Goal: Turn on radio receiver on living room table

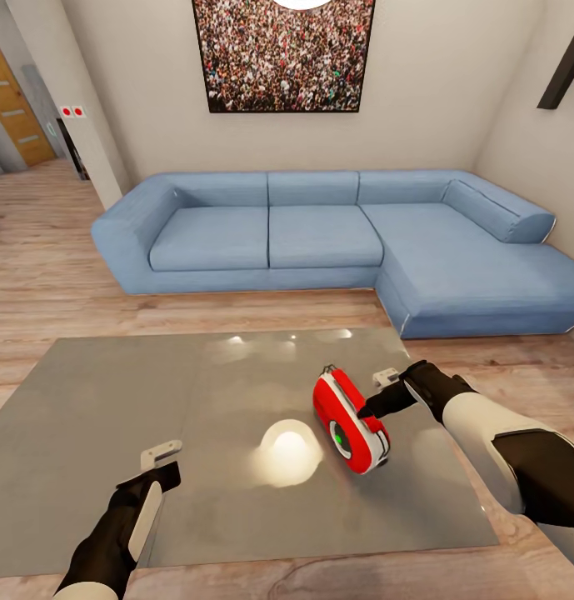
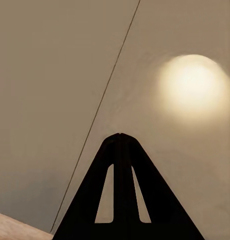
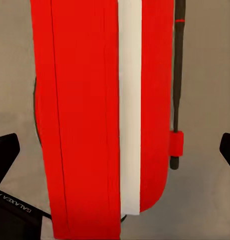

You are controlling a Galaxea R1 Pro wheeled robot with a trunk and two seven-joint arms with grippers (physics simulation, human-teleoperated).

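On the table [image 1: 95, 417], red radio receiver [image 1: 350, 421], white-sided, dial apparently green.

One radio receiver [image 1: 350, 421], one table [image 1: 95, 417], one sofa [image 1: 336, 242], two hands.

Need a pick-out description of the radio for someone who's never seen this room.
In front of the blue L-shaped sofa sits a low table with a glossy grey top. The radio receiver lies on its right half, just beside the right gripper. It is the one bright red, rounded box there, with white trim and a round dial glowing green.
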